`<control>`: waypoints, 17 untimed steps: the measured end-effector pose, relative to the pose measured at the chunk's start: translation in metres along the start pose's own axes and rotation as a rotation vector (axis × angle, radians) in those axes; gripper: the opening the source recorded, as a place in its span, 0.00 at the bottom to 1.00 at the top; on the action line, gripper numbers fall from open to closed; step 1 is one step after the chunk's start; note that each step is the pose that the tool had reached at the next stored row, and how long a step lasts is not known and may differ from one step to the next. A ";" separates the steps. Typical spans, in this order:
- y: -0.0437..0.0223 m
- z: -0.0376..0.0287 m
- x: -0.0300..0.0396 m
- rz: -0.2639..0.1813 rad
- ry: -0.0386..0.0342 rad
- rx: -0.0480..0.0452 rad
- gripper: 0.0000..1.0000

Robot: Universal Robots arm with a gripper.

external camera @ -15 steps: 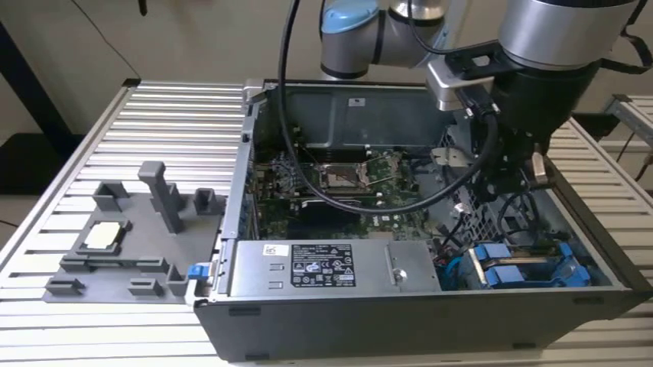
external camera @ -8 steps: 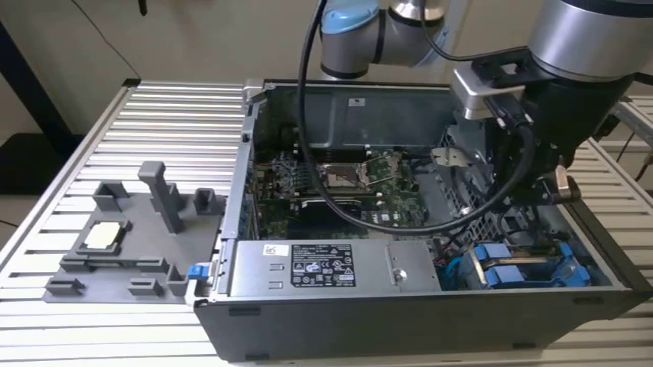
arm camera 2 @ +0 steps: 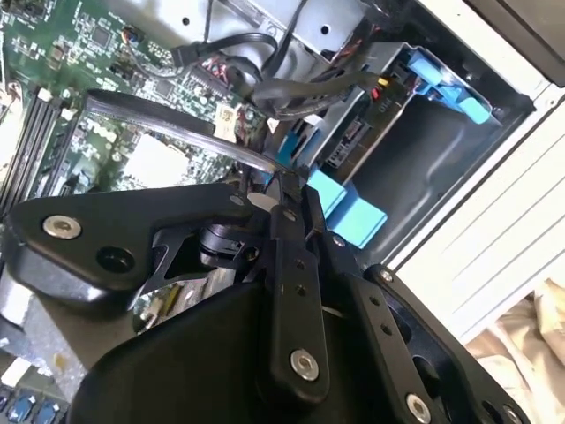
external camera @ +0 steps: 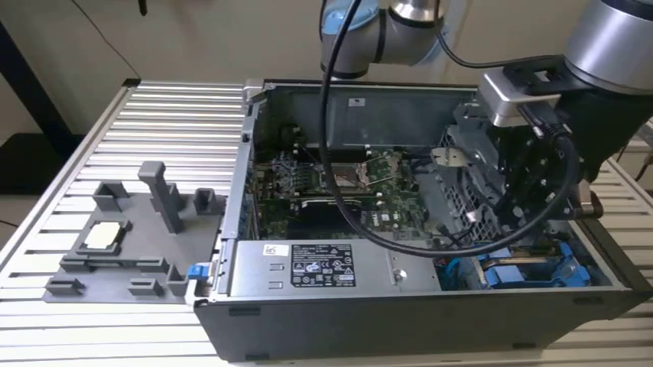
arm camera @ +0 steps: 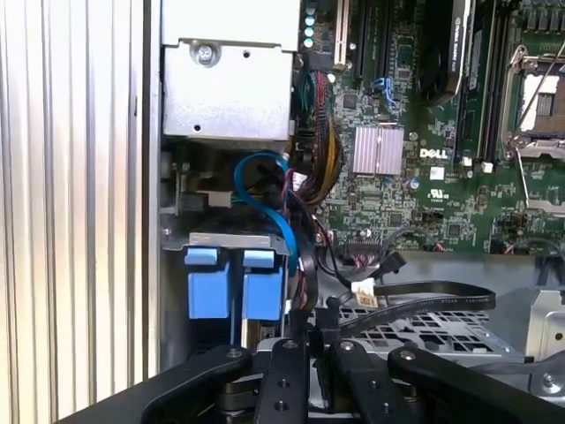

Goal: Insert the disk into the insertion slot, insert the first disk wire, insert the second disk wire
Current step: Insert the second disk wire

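So over toward the exterior view's left edge of the slatted table (external camera: 153,107) there's a grey fixture tray (external camera: 128,237) with a little pale block sitting in it. Next along is the open computer case (external camera: 408,321), motherboard (external camera: 347,191) showing inside, with the grey power-supply box (external camera: 321,267) along the case's near wall. The disk (external camera: 531,271) in its blue carrier sits low in the bay at the case's near corner on the exterior view's right, blue tabs (arm camera: 234,283) poking out. The tool (arm camera 2: 282,190) hangs right over that bay. Fingers are pinched pretty much together, and a black cable (arm camera 2: 177,119) runs to the tips. Looks like it's really gripping it.
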State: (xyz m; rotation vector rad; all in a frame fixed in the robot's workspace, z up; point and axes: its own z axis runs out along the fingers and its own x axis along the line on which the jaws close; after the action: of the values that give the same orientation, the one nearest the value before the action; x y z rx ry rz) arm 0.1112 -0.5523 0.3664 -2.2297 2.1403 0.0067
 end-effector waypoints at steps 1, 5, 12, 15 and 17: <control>-0.0022 0.0000 0.0018 0.000 -0.0003 -0.0084 0.16; -0.0115 0.0003 0.0093 0.002 -0.0016 -0.0404 0.16; -0.0254 0.0011 0.0224 0.003 -0.0031 -0.0730 0.16; -0.0254 0.0012 0.0224 0.003 -0.0030 -0.0733 0.16; -0.0255 0.0019 0.0228 0.003 -0.0240 -0.0725 0.16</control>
State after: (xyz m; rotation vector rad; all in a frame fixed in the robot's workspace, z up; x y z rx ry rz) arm 0.1376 -0.5740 0.3645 -2.2526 2.1650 0.1124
